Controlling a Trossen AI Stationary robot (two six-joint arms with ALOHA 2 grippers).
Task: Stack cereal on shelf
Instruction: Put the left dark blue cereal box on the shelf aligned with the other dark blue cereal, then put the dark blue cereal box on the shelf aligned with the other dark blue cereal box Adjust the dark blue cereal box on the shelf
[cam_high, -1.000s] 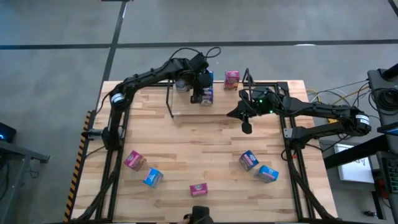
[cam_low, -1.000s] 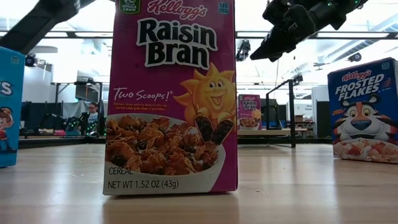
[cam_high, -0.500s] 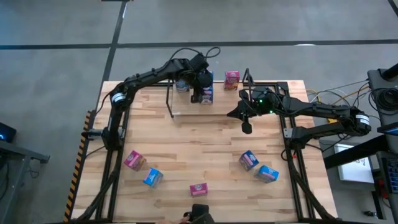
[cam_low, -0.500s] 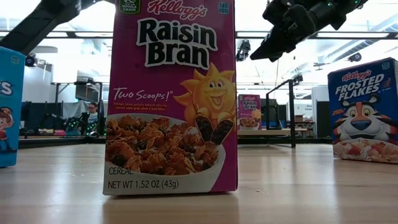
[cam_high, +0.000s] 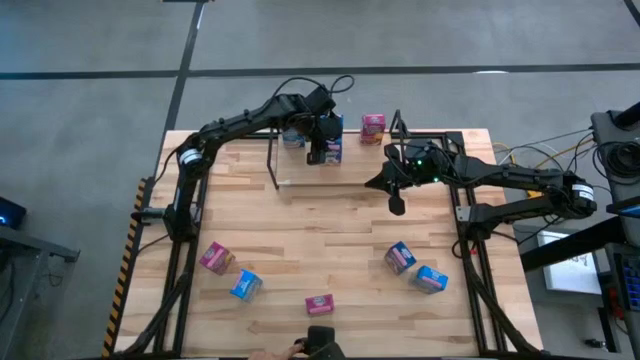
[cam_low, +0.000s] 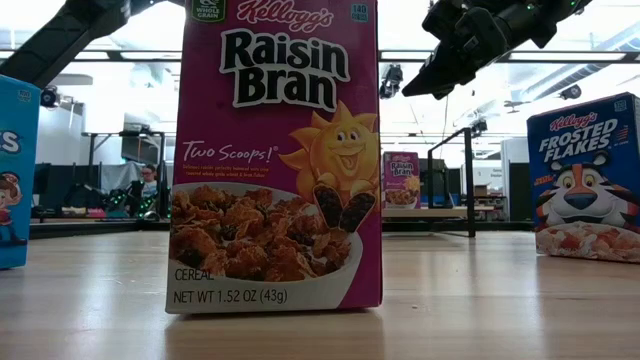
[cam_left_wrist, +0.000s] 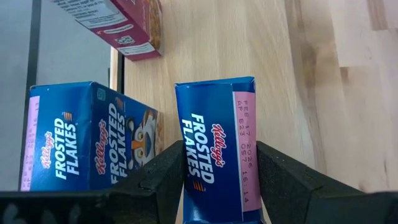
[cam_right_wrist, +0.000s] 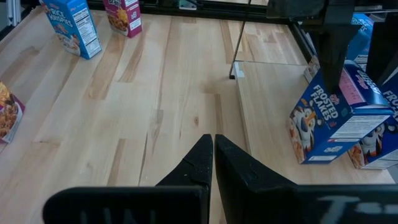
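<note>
Nothing moved; left claw (cam_left_wrist: 217, 180) clamps glossy blue carton (cam_left_wrist: 217, 149); right claw (cam_right_wrist: 213, 163) pinched closed.

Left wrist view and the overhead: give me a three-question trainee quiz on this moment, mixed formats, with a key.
1. True or false: the left claw grips a Frosted Flakes box between its fingers.
2. Multiple choice: the right claw is (A) shut and empty above the table, (B) holding a pink box, (C) wide open.
3. Fill in: the big box nearest the low camera reads Raisin ____.

Key: 1 true; 2 A; 3 Bran.
</note>
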